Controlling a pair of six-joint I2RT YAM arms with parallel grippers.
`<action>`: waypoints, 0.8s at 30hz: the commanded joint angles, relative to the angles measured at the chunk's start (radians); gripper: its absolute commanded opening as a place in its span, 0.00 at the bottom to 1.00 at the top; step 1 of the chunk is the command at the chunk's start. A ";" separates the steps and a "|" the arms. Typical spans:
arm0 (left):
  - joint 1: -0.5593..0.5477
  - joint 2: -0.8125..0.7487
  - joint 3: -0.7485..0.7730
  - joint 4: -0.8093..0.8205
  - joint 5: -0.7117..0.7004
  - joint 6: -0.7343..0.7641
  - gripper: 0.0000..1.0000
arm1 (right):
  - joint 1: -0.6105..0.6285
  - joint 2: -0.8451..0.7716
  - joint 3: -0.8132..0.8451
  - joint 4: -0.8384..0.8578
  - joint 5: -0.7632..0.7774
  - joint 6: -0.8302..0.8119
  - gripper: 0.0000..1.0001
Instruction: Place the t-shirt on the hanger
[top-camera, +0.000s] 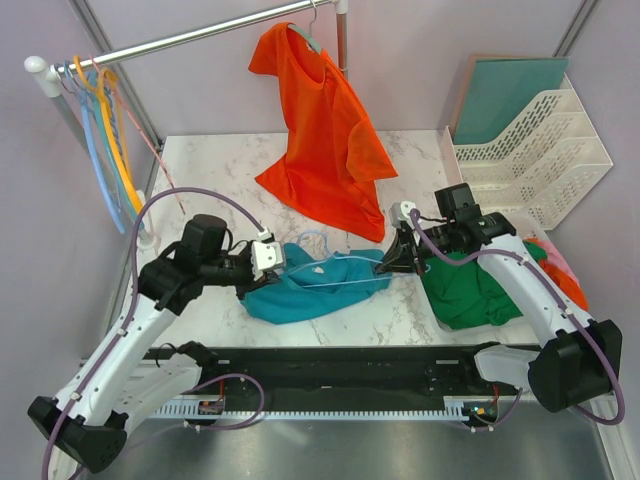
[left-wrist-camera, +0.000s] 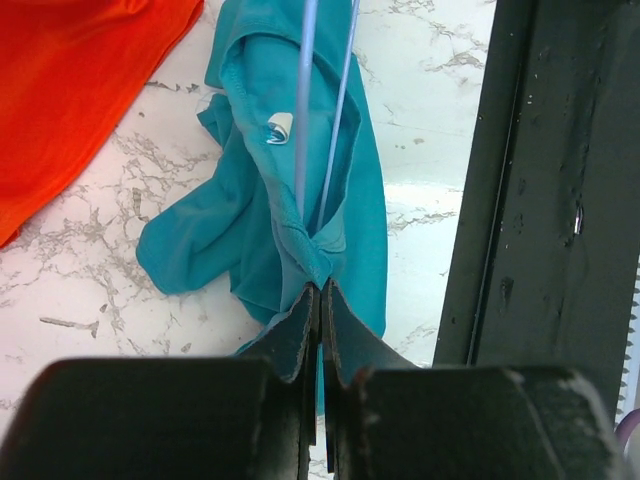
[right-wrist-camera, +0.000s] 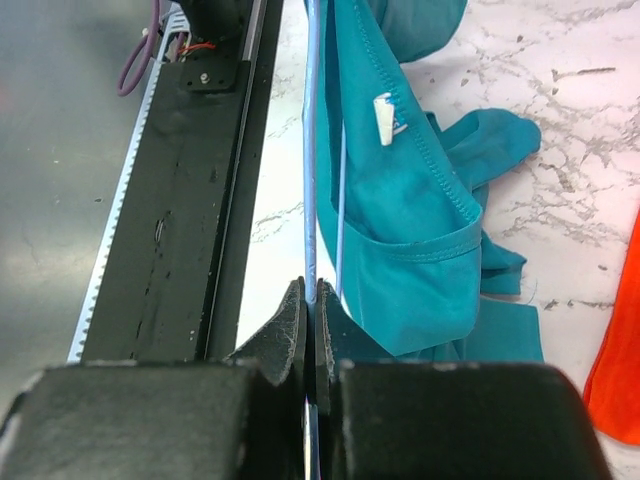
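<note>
The teal-blue t-shirt (top-camera: 310, 285) lies crumpled on the marble table between my two grippers. The thin pale-blue hanger (top-camera: 318, 240) is partly threaded into it, with its wires running through the neck opening (left-wrist-camera: 300, 120). My left gripper (top-camera: 272, 262) is shut on a fold of the t-shirt's cloth (left-wrist-camera: 290, 200) at its left end. My right gripper (top-camera: 392, 262) is shut on the hanger's wire (right-wrist-camera: 310, 150) at the shirt's right end, beside a hem of the t-shirt (right-wrist-camera: 420, 220). A white label shows inside the collar.
An orange t-shirt (top-camera: 325, 130) hangs from the rail at the back and drapes onto the table. A dark green garment (top-camera: 470, 285) lies under my right arm. Several coloured hangers (top-camera: 105, 130) hang at the far left. A white file tray (top-camera: 530, 150) stands back right. A black rail (top-camera: 350, 365) runs along the front edge.
</note>
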 joint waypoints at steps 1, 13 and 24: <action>-0.006 -0.028 0.026 0.005 0.020 0.038 0.03 | 0.019 -0.007 -0.018 0.160 -0.098 0.087 0.00; -0.007 -0.040 0.049 0.066 0.033 -0.030 0.03 | 0.087 0.005 -0.081 0.254 -0.081 0.094 0.00; -0.007 -0.059 0.066 0.083 0.099 -0.074 0.03 | 0.107 0.034 -0.158 0.468 -0.072 0.226 0.00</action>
